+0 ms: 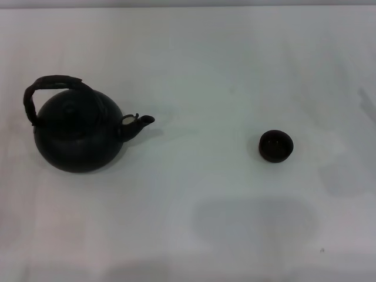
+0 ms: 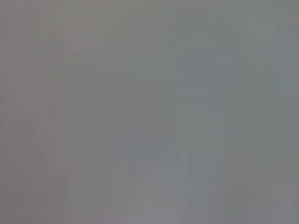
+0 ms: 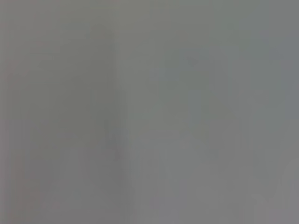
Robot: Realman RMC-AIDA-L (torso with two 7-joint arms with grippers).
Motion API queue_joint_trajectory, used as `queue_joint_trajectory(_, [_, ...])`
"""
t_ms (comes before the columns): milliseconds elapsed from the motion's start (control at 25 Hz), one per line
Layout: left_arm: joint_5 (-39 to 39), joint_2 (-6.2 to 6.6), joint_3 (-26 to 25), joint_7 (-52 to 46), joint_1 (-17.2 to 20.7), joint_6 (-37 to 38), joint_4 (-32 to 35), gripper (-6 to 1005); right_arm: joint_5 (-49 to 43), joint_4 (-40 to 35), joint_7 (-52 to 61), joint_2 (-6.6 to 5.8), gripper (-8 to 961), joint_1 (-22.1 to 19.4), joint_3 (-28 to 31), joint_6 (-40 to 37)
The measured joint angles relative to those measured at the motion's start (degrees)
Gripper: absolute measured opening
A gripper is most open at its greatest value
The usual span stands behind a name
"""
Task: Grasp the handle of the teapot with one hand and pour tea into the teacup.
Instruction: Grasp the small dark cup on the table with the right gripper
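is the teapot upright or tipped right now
Upright. In the head view the teapot sits flat on the white table, handle arched above its lid, spout aimed toward the teacup. No gripper is in view.

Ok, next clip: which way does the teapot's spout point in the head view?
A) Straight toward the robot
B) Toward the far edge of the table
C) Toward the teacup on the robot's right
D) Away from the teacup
C: the teapot sits on the left with its spout aimed rightward toward the teacup; no gripper is in view.
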Motion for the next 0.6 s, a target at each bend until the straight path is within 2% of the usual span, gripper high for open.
queue_joint_trajectory(360, [0.12, 0.11, 0.01, -0.03, -0.59, -0.22, 0.43, 832, -7.99, -8.44, 10.02, -0.21, 837, -1.49, -1.16, 1.73])
queue_joint_trajectory(600, [-0.30, 0.12, -0.33, 0.04, -0.35, -0.18, 0.63, 833, -9.96, -11.73, 11.21, -0.23, 838, -2.27, -2.13, 5.41])
